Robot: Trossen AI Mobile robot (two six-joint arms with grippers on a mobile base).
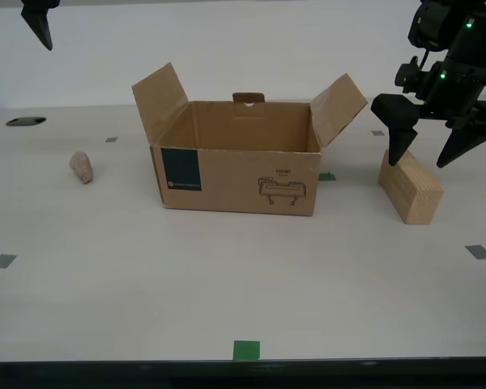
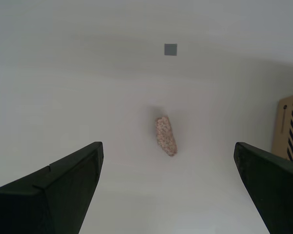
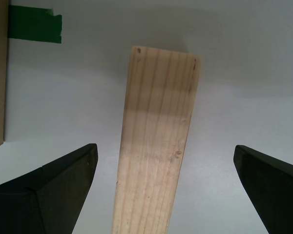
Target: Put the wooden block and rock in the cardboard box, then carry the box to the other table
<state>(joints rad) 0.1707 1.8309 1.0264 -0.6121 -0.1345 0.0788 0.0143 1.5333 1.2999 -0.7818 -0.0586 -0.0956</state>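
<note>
nothing packed yet. cardboard box (image 1: pixel 235 166) empty, flaps open, mid-table. wooden block (image 1: pixel 411 187) at 3 o'clock of box, my first gripper (image 1: pixel 428 147) spread over it. rock (image 1: pixel 81 167) at 9 o'clock, my second gripper (image 2: pixel 168 187) spread, high above. carry pending.

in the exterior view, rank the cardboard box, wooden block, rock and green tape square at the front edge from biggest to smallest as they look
1. cardboard box
2. wooden block
3. rock and green tape square: look alike, so unranked.
</note>
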